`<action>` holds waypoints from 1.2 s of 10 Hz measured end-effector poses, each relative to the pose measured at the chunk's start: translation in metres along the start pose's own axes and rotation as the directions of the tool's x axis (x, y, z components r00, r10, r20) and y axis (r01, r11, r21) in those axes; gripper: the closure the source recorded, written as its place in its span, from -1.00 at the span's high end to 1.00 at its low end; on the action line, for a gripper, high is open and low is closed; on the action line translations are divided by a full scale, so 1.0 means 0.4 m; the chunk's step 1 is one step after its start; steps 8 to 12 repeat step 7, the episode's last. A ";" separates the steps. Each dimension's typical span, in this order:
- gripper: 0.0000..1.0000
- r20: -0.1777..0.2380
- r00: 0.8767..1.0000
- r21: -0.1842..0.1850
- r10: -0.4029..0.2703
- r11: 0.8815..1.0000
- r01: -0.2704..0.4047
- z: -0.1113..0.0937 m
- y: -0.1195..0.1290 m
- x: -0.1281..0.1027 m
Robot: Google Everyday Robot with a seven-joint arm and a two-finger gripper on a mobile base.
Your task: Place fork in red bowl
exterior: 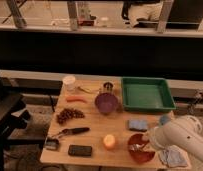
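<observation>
Red bowl point(137, 158) sits at the table's point(90, 137) near edge, fork point(136, 146) lying inside it. Likely light, stiff, slippery metal, so mid-handle is the place to hold. End effector point(149, 141) hovers over the bowl's right rim; gripping or released, I can't tell.

Green tray point(147, 94), purple bowl point(106, 102), grapes point(69, 115), an orange point(110, 141) (near the front edge), black phone point(80, 150).

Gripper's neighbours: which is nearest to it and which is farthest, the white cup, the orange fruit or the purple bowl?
The gripper hangs over the red bowl, at the front right of the table.
1. Orange fruit, just left of the red bowl.
2. Purple bowl, in the middle.
3. White cup, back left corner.
</observation>
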 end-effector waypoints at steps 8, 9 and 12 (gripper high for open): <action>0.37 -0.001 1.000 0.003 0.023 1.000 -0.023 -0.024 0.015 0.018; 0.37 -0.001 1.000 0.003 0.023 1.000 -0.023 -0.024 0.015 0.018; 0.37 -0.001 1.000 0.003 0.023 1.000 -0.023 -0.024 0.015 0.018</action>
